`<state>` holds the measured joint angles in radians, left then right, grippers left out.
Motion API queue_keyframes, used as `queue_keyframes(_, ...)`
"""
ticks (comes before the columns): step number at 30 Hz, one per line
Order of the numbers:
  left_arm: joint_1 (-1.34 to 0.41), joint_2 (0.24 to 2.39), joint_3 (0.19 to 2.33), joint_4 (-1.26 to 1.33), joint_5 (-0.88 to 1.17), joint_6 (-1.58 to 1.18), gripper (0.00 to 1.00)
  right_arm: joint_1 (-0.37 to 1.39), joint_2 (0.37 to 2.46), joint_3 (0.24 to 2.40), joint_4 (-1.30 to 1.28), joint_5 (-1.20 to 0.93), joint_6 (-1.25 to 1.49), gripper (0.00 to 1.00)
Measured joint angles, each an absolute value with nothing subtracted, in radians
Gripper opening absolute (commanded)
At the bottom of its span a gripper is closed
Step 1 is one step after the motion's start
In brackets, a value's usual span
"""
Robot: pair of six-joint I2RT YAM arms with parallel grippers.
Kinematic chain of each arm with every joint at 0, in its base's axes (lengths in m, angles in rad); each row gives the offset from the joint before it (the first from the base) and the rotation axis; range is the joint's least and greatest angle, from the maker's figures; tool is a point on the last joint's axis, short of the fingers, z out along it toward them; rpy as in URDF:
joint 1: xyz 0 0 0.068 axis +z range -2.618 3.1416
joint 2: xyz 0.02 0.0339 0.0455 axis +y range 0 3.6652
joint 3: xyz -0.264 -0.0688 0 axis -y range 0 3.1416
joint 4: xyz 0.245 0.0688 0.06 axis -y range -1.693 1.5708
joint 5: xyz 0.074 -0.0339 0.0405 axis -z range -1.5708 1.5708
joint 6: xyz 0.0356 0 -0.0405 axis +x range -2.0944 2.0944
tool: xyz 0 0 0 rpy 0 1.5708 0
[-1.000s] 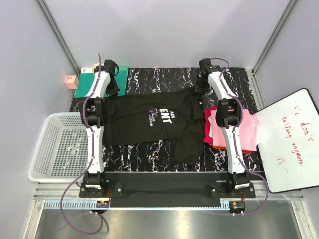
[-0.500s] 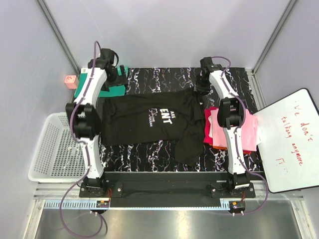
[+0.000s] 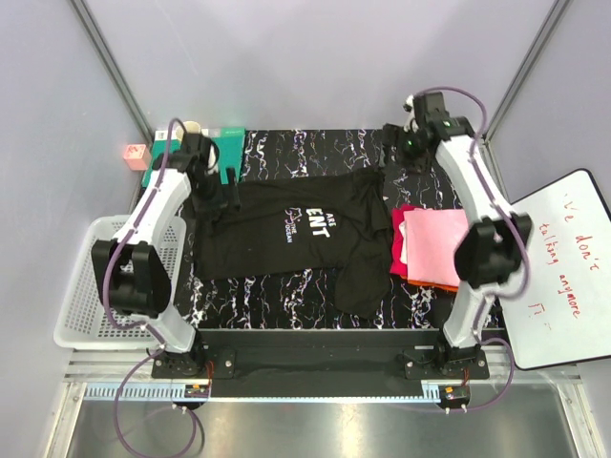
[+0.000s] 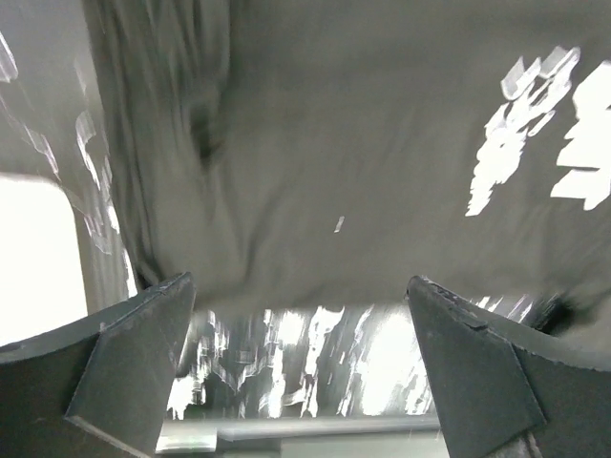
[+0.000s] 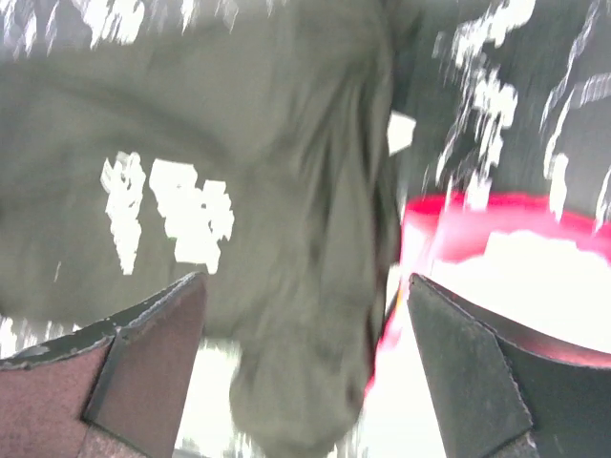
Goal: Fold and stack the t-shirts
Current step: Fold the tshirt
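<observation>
Black t-shirt flat on surface, folded pink stack just beside it, left fingers and right fingers spread, empty, whiteboard only in top view

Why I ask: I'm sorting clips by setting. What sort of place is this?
Probably a robotics lab test cell: left arm and right arm bolted to a marbled table, plain grey panels enclosing it, a handwritten whiteboard alongside.
</observation>
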<state>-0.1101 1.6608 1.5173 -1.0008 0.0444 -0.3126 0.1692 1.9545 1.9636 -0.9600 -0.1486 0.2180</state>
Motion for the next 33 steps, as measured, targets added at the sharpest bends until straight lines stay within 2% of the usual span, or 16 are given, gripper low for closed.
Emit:
queue_keyframes(8, -0.158, 1.422, 1.175, -1.016, 0.047, -0.358, 0.99, 0.213, 1.433, 1.437, -0.966, -0.207, 0.224, 0.81)
queue_keyframes(13, -0.213, 1.328, 1.019, -0.987, 0.05, -0.395, 0.99, 0.342, 1.26, 1.247, -0.978, -0.199, 0.291, 0.78)
queue_keyframes(20, -0.251, 1.306, 0.85, -0.963, 0.028, -0.465, 0.99, 0.356, 1.05, 0.922, -0.965, -0.205, 0.425, 0.73)
queue_keyframes(27, -0.262, 1.369, 0.859, -0.952, -0.067, -0.512, 0.99, 0.388, 1.041, 0.799, -0.88, -0.247, 0.529, 0.69)
queue_keyframes(33, -0.262, 1.399, 0.862, -0.961, -0.12, -0.548, 0.99, 0.393, 1.065, 0.686, -0.789, -0.287, 0.618, 0.71)
